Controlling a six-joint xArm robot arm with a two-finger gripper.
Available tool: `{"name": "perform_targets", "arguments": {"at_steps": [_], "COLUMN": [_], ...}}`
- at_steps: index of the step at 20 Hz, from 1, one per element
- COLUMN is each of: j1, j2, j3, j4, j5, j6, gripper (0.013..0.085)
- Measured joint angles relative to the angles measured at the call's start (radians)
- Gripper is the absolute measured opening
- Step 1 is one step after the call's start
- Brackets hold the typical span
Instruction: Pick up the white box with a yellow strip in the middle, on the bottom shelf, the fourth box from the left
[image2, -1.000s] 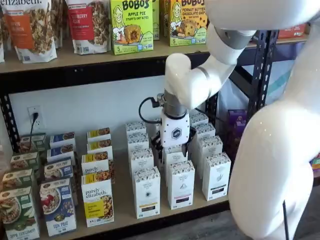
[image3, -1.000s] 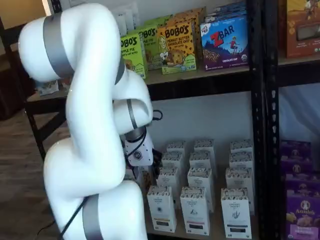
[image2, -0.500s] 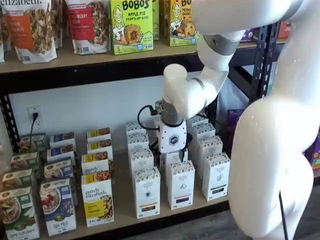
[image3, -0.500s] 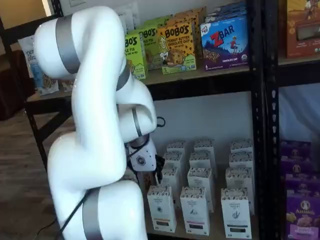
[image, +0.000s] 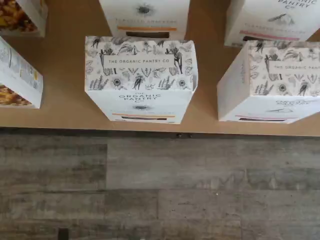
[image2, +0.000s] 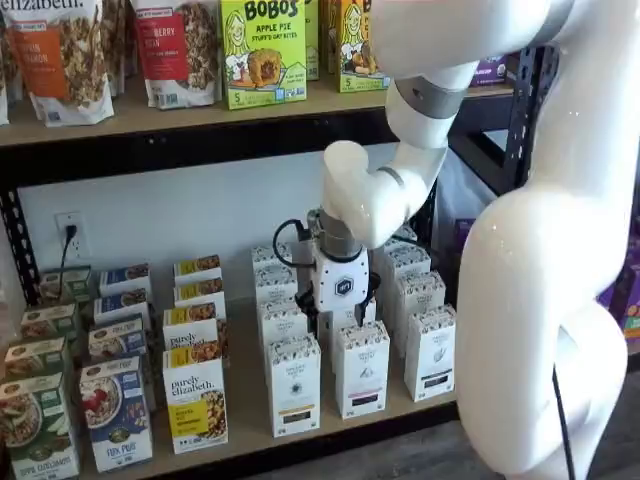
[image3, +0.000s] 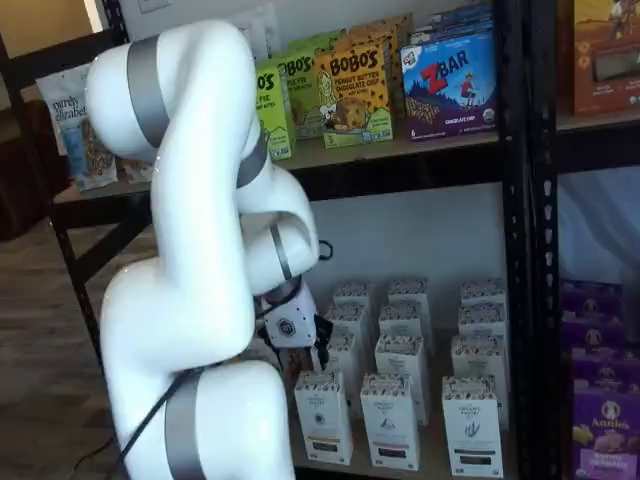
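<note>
1. Hovering over the bottom shelf (image2: 243, 395), the gripper (image2: 345, 312) hangs among the white cartons, behind the front row. Its fingers stand spread and nothing is seen between them.
2. Done: the approach only. The white box (image2: 293, 385) stands untouched and upright at the front edge of the shelf, just beside the "purely elizabeth" box (image2: 195, 400). The wrist view shows it from above (image: 141, 80), its yellowish strip facing outward.
3. Left, by my judgement: aligning over the front carton, descending, closing and lifting.
4. Count: one gripper. White cartons (image3: 390, 420) number twelve in a shelf view, three files of four. Four "purely elizabeth" boxes stand in one file.
</note>
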Motion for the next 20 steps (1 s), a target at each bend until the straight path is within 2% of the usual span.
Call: {"name": "perform_targets", "arguments": {"at_steps": [1, 5, 8, 12, 15, 20], "j1": [-0.002, -0.021, -0.039, -0.048, -0.051, -0.046], "j2": [0.010, 0.069, 0.120, 0.185, 0.232, 0.274], "j3": [-0.004, -0.033, -0.065, -0.112, -0.153, -0.185], "j4": [0.000, -0.055, -0.123, -0.132, -0.162, -0.124], "j5": [-0.006, -0.043, -0.073, -0.094, -0.102, -0.123], "j6": [-0.001, 0.035, 0.085, 0.086, 0.113, 0.080], "gripper": [0.0850, 0.0850, 0.0850, 0.0850, 0.0850, 0.0850]}}
